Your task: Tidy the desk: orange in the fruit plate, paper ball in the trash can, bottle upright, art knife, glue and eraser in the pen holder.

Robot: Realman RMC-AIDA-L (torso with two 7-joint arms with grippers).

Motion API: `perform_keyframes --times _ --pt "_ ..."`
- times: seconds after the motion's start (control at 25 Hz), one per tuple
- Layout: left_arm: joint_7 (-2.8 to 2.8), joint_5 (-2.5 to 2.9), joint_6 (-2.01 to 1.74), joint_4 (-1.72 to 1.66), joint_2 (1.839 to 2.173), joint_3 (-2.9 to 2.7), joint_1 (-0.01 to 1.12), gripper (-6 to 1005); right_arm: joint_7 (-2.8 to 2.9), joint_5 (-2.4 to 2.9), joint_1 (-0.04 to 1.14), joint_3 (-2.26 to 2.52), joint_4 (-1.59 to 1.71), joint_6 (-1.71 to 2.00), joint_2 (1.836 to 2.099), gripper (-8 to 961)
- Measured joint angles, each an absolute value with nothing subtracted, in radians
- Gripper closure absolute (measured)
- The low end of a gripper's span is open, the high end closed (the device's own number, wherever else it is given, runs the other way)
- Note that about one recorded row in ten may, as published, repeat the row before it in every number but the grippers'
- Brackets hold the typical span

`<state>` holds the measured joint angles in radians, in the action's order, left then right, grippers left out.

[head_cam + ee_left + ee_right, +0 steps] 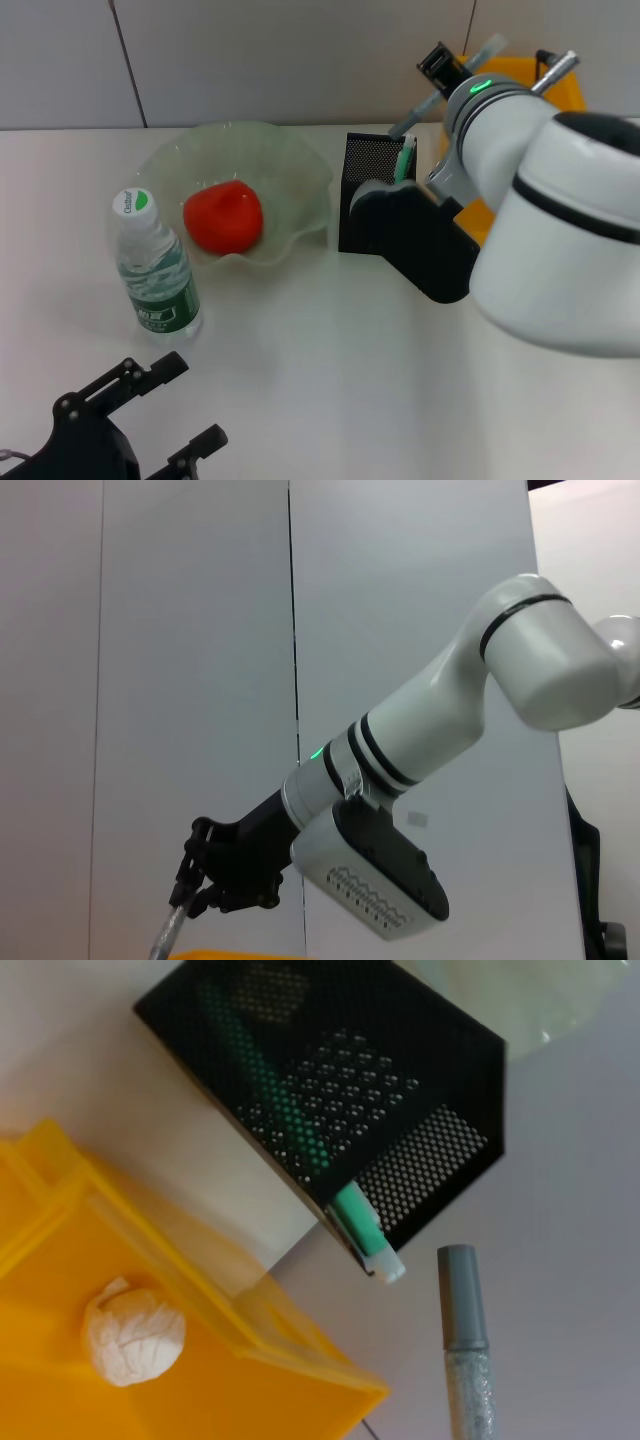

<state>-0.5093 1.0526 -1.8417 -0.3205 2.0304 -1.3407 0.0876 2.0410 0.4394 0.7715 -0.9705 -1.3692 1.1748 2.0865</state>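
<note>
The right gripper (440, 68) hung above the trash can (555, 85), behind the pen holder (372, 190), clamped on the glue (465, 1360). A green art knife (300, 1140) stood in the holder. The paper ball (132, 1332) lay in the can. The orange (223, 215) sat in the plate (290, 160), the bottle (155, 265) upright beside it. The left gripper (165, 410) waited spread apart at the near edge.

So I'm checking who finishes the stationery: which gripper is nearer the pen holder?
Right. The right gripper hangs just above and behind the pen holder, holding the glue stick. The left gripper sits far off at the table's near edge.
</note>
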Motion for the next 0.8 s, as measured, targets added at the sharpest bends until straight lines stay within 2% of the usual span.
perform_keyframes --times 0.8 --pt "-0.51 1.058 -1.839 -0.321 2.039 -1.339 0.088 327 2.122 0.529 0.816 -0.854 -1.176 1.041 2.092 817"
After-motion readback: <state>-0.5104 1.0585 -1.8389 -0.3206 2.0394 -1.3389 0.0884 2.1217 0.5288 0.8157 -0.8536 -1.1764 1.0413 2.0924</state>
